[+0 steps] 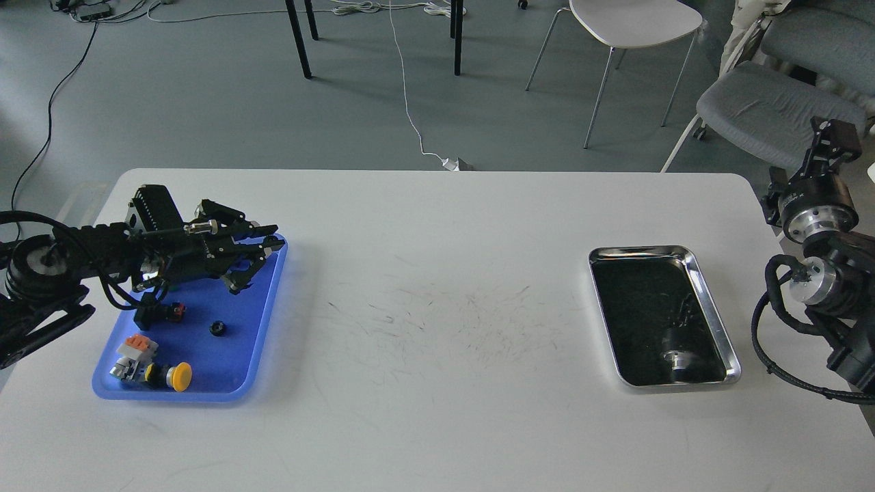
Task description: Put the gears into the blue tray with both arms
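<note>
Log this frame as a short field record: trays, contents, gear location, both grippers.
blue tray: table's left side
gears: two visible, one in the left gripper, one lying in the blue tray
other tray contents: yellow-capped switch, orange-topped switch, red-tipped part
silver tray: table's right side, no gears seen in it
left gripper: over the blue tray's far end, fingers nearly closed, holding a small black gear
right gripper: raised off the table's right edge, state unclear
</note>
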Robot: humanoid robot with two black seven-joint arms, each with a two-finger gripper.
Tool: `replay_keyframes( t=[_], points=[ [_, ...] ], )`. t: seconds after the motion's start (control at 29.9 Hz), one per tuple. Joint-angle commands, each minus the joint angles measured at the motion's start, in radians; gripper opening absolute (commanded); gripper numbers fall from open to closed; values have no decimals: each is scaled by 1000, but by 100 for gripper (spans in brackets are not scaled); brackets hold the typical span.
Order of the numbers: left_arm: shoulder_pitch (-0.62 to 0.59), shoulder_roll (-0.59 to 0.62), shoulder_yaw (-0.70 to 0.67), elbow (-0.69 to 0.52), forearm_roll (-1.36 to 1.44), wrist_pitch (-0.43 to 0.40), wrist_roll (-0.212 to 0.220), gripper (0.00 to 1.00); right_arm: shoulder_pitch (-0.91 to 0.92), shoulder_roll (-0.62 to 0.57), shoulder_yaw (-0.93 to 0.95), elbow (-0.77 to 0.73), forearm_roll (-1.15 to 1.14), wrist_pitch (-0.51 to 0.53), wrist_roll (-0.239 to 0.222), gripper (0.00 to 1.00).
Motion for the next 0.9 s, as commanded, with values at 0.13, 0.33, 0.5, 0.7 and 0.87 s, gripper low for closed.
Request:
replay_keyframes(
  t=[0.13, 0.33, 0.5, 0.7, 0.87],
  points=[
    [91, 12, -6, 19, -7, 24, 0, 15, -2, 0, -1, -1, -4, 0, 0, 97],
    [108, 2, 3, 82, -10, 61, 0, 15, -12, -8, -1, 1, -4, 0, 0, 97],
    [124, 2, 3, 84, -12, 63, 0, 15, -12, -8, -1, 1, -4, 0, 0, 97],
    [131, 2, 3, 84, -13, 67, 0, 16, -14, -5, -1, -1, -5, 0, 0, 97],
    [133, 4, 5, 81, -26, 67, 0, 26, -15, -3, -1, -1, -7, 0, 0, 97]
  ],
)
